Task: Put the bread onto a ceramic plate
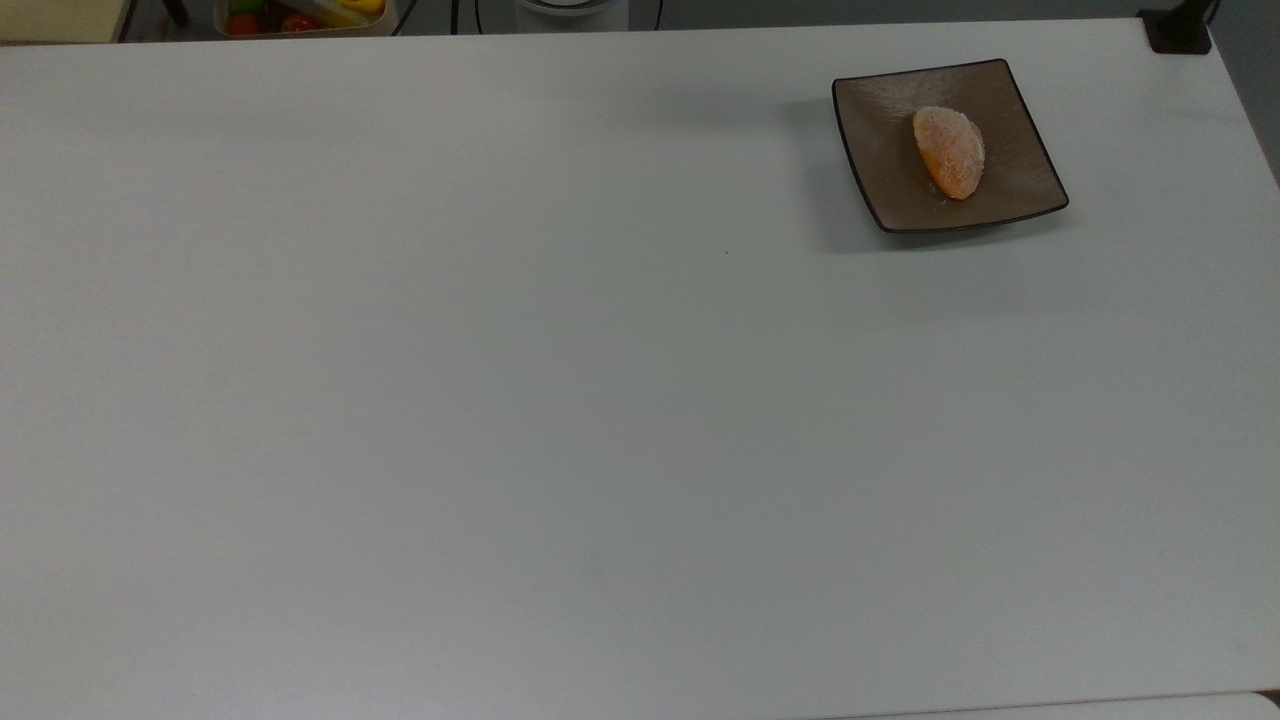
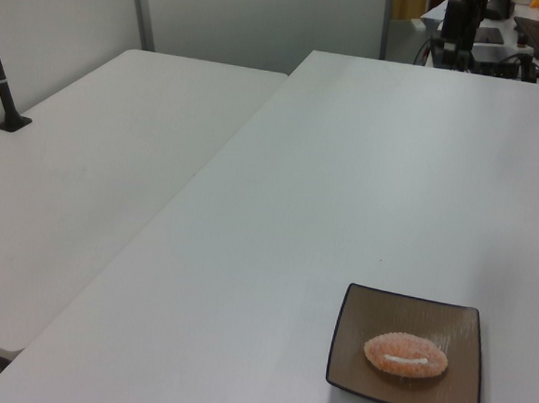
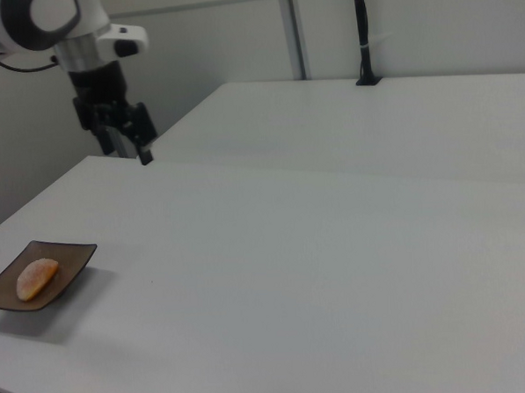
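The bread (image 1: 949, 151) lies on the ceramic plate (image 1: 1020, 175), so I think my job is done. My gripper (image 3: 129, 144) holds nothing and hangs well away, fingers wide apart. I should keep high and not bump the plate

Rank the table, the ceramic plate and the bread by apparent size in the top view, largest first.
1. The table, by far.
2. The ceramic plate.
3. The bread, lying on the plate.

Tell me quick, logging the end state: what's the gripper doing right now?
Gripper: open, holding nothing; the bread lies on the ceramic plate.
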Available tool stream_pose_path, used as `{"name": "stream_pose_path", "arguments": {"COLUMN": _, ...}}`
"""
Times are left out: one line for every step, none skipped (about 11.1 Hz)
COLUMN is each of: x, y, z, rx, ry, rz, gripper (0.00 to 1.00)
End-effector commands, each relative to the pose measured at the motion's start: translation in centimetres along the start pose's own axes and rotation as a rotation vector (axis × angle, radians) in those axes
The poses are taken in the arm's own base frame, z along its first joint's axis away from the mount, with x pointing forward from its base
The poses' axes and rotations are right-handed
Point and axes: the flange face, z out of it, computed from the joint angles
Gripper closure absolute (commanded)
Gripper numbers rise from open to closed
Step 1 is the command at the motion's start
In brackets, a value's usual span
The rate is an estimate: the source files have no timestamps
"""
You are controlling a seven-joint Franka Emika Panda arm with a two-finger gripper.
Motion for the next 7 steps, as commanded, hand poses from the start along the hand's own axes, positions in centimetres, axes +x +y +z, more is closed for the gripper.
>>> {"name": "stream_pose_path", "arguments": {"x": 2.0, "y": 2.1, "z": 1.0, "rx": 0.023, "ry": 0.042, "rz": -0.068, "gripper": 0.00}}
{"name": "stream_pose_path", "arguments": {"x": 2.9, "y": 2.6, "z": 1.6, "rx": 0.021, "ry": 0.054, "rz": -0.102, "gripper": 0.00}}
{"name": "stream_pose_path", "arguments": {"x": 3.7, "y": 2.6, "z": 2.2, "rx": 0.021, "ry": 0.076, "rz": -0.145, "gripper": 0.00}}
{"name": "stream_pose_path", "arguments": {"x": 4.6, "y": 2.6, "z": 2.8, "rx": 0.020, "ry": 0.101, "rz": -0.168, "gripper": 0.00}}
{"name": "stream_pose_path", "arguments": {"x": 5.3, "y": 2.6, "z": 3.5, "rx": 0.019, "ry": 0.122, "rz": -0.175, "gripper": 0.00}}
{"name": "stream_pose_path", "arguments": {"x": 5.6, "y": 2.6, "z": 4.1, "rx": 0.019, "ry": 0.120, "rz": -0.224, "gripper": 0.00}}
{"name": "stream_pose_path", "arguments": {"x": 5.6, "y": 2.5, "z": 4.2, "rx": 0.026, "ry": 0.117, "rz": -0.259, "gripper": 0.00}}
